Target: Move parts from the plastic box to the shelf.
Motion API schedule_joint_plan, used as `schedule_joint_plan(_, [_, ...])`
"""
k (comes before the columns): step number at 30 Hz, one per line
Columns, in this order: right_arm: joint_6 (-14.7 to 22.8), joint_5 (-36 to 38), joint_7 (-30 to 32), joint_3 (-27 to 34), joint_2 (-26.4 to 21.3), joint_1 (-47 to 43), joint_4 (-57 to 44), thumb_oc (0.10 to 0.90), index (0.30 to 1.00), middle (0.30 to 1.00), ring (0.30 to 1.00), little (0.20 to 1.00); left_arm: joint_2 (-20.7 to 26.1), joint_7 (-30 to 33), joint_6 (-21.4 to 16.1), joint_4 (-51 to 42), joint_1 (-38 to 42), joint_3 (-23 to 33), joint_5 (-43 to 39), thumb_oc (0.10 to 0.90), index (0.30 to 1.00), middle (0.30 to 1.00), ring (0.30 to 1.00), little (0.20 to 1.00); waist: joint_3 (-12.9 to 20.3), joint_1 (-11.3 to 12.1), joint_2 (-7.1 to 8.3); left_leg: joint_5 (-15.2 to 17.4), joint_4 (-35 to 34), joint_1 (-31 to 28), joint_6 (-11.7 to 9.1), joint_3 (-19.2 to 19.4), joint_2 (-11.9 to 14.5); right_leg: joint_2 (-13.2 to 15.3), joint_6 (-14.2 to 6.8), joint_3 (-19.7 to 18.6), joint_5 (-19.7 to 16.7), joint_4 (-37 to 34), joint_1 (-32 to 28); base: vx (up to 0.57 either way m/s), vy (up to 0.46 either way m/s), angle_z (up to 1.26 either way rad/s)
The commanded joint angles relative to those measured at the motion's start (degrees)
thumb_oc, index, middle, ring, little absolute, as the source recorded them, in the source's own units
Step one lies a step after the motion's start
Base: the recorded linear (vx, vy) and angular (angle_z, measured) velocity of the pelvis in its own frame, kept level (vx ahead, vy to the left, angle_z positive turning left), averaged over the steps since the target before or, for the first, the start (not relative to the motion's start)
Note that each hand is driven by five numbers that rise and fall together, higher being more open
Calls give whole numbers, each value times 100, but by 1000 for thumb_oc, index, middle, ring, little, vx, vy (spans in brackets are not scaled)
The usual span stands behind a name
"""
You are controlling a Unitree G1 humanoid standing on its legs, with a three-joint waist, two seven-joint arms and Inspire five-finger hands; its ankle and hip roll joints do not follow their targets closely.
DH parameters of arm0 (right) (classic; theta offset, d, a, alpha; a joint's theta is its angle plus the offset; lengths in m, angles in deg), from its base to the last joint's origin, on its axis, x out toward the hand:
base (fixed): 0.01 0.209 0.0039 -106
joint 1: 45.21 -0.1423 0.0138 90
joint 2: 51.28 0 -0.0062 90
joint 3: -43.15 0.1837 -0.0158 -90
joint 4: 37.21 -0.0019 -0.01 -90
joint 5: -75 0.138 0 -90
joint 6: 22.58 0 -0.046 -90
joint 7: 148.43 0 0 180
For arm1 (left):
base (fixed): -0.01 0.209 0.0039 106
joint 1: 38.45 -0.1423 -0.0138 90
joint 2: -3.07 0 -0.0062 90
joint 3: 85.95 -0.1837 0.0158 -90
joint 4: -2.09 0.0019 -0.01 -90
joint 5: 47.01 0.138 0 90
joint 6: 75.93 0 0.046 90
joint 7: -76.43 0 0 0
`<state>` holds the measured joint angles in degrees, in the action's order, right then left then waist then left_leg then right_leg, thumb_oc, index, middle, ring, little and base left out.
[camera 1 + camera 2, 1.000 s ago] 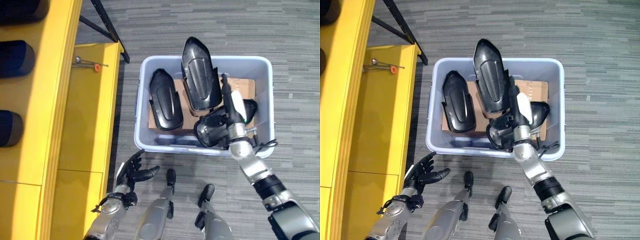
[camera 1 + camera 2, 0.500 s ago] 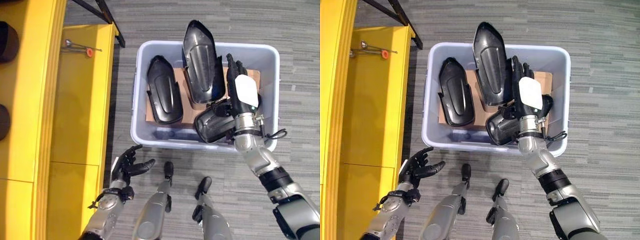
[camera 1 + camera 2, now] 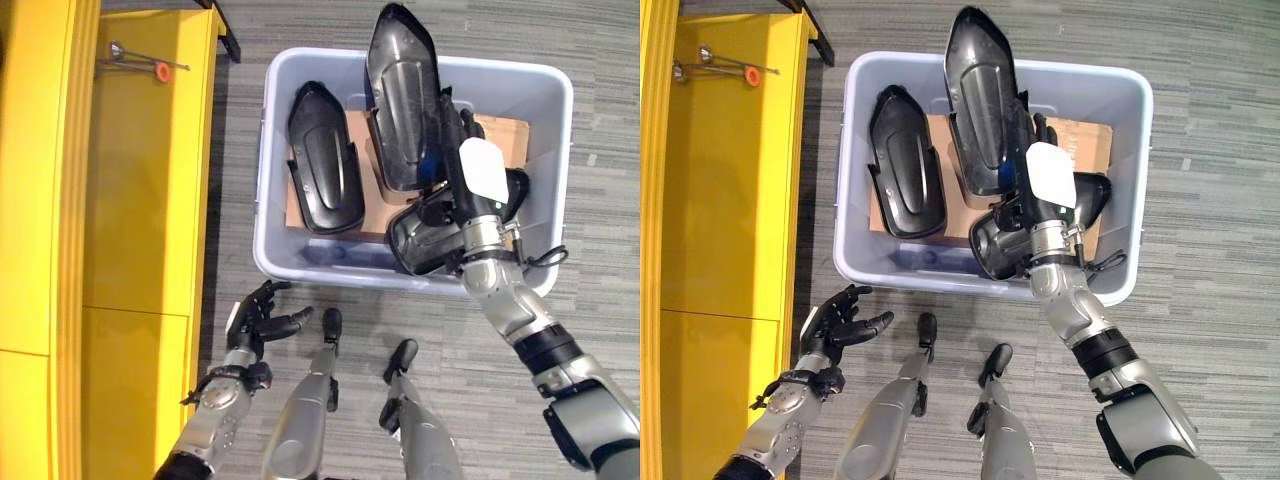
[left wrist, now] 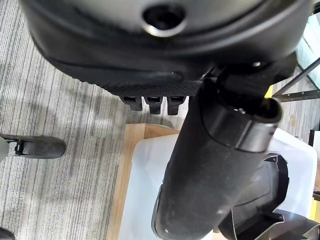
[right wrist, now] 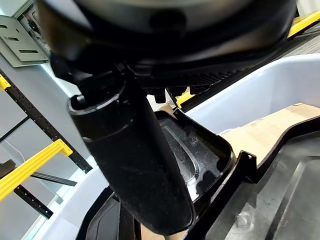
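Right hand [image 3: 478,180] inside plastic box [image 3: 300,268]

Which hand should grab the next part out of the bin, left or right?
Right. The right hand is already inside the plastic box, fingers straight beside the tall black part. The left hand hangs open over the carpet outside the box, near the yellow shelf.

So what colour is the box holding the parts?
Pale grey-blue plastic box, clearest in the left eye view.
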<state>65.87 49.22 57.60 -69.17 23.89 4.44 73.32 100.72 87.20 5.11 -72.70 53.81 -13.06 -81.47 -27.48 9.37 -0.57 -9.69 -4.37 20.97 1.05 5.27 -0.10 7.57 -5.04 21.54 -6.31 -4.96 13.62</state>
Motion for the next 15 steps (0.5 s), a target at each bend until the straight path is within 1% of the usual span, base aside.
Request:
schedule_joint_plan(1, [270, -92, 296, -206, -329, -881, -400, 900, 1000, 1000, 1000, 1000, 21, 45, -404, -532, -36, -77, 246, 900, 1000, 1000, 1000, 1000, 297, 38, 35, 195, 399, -41, -570, 39, 530, 416, -340, -42, -280, 295, 481, 0, 0, 0])
schedule_joint_plan(15, [237, -16, 351, -293, -226, -986, -280, 900, 1000, 1000, 1000, 1000, 32, 168, -449, -615, -4, -63, 225, 900, 1000, 1000, 1000, 1000, 158, 88, 46, 191, 461, 144, -574, 13, 521, 425, -328, 4, -274, 334, 623, -1, 0, 0])
